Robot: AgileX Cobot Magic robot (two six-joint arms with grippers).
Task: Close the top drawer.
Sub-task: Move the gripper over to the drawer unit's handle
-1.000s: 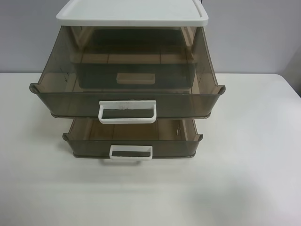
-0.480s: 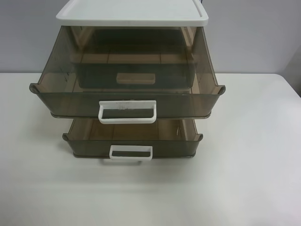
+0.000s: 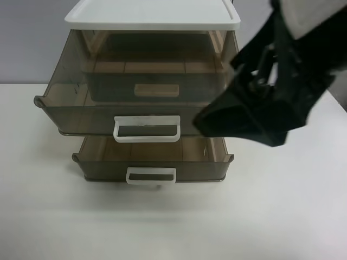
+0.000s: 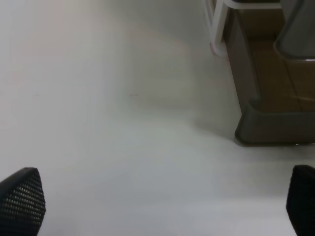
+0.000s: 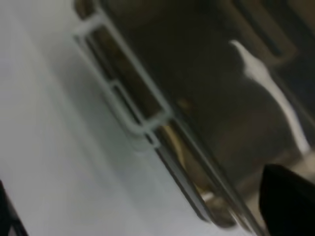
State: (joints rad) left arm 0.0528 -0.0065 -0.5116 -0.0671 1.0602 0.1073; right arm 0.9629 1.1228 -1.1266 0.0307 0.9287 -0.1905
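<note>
The top drawer (image 3: 135, 81) is smoky brown plastic and stands pulled far out from under the cabinet's white lid (image 3: 152, 15). Its white loop handle (image 3: 146, 129) faces the front. A black arm has come in at the exterior high view's right, and its gripper (image 3: 217, 122) hangs blurred in front of the drawer's right front corner, hiding it. The right wrist view is blurred and shows a smoky drawer front with a white handle (image 5: 129, 109) and one dark fingertip (image 5: 288, 206) at each lower corner, apart. My left gripper (image 4: 160, 204) is open over bare table.
A lower smoky drawer (image 3: 152, 162) with a white handle (image 3: 151, 177) is also pulled out, less far. Its front corner (image 4: 266, 123) shows in the left wrist view. The cabinet stands on a white table (image 3: 54, 216) against a grey wall.
The black arm at the exterior high view's right was out of view before and has swung in over the top drawer's right front corner. The drawers have not moved.
</note>
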